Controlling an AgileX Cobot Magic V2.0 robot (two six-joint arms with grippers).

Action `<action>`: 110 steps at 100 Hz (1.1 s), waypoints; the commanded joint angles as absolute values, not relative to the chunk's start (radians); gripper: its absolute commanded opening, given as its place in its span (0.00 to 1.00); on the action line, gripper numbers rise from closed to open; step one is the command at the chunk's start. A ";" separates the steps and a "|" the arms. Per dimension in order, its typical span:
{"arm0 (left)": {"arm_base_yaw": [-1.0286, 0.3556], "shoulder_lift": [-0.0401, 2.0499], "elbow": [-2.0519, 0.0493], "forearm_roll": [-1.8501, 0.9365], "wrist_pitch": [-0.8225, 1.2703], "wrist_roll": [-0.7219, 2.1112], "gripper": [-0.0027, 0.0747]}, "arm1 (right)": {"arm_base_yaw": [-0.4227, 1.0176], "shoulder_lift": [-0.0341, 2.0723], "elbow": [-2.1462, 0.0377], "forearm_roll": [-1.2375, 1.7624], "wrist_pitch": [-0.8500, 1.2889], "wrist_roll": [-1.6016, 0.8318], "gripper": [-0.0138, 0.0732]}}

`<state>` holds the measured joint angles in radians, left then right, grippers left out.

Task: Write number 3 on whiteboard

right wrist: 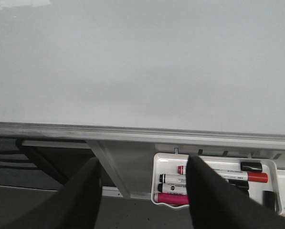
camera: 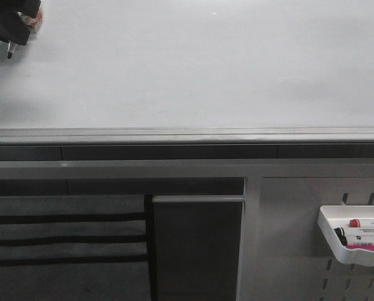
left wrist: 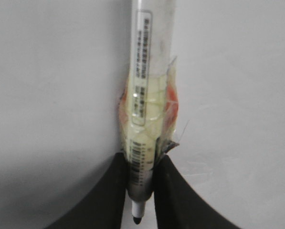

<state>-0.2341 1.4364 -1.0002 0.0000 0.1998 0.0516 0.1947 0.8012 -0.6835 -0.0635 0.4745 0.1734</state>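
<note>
Two claws show. Near the whiteboard's (camera: 193,69) upper left corner, the left claw (camera: 10,28) pinches a taped marker (left wrist: 142,114), its black tip pointing out between the fingers (left wrist: 109,191) — no stroke is visible on the board. The right claw (right wrist: 142,200) hangs spread above a white tray (camera: 356,251) of markers (right wrist: 228,175) below the board's grey rail.

Grey perforated panel (camera: 293,251) w/ white tray (camera: 337,241) of markers; dark slatted cabinet (camera: 64,244) beside.
</note>
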 commanded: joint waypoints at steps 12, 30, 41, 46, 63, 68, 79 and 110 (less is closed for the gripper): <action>-0.232 1.407 -1.033 0.012 0.136 0.055 0.02 | 0.193 0.802 -0.718 -0.068 0.413 0.169 0.57; -0.232 1.378 -1.061 0.042 0.316 0.086 0.02 | 0.193 0.802 -0.744 -0.043 0.517 0.169 0.57; -0.252 1.335 -1.089 0.029 0.490 0.198 0.02 | 0.193 0.807 -0.798 0.015 0.606 0.109 0.56; -0.270 1.316 -1.105 0.015 0.571 0.254 0.02 | 0.193 0.820 -0.825 0.069 0.644 0.048 0.56; -0.363 1.269 -1.164 -0.110 0.886 0.494 0.02 | 0.193 0.911 -0.937 0.346 0.830 -0.228 0.56; -0.393 1.259 -1.171 -0.160 0.946 0.564 0.02 | 0.193 0.948 -0.967 0.437 0.893 -0.324 0.56; -0.460 1.247 -1.178 -0.291 1.006 0.689 0.02 | 0.193 1.033 -1.026 0.627 1.021 -0.575 0.56; -0.669 1.249 -1.178 -0.446 1.038 0.895 0.02 | 0.261 1.193 -1.154 0.824 1.213 -1.037 0.56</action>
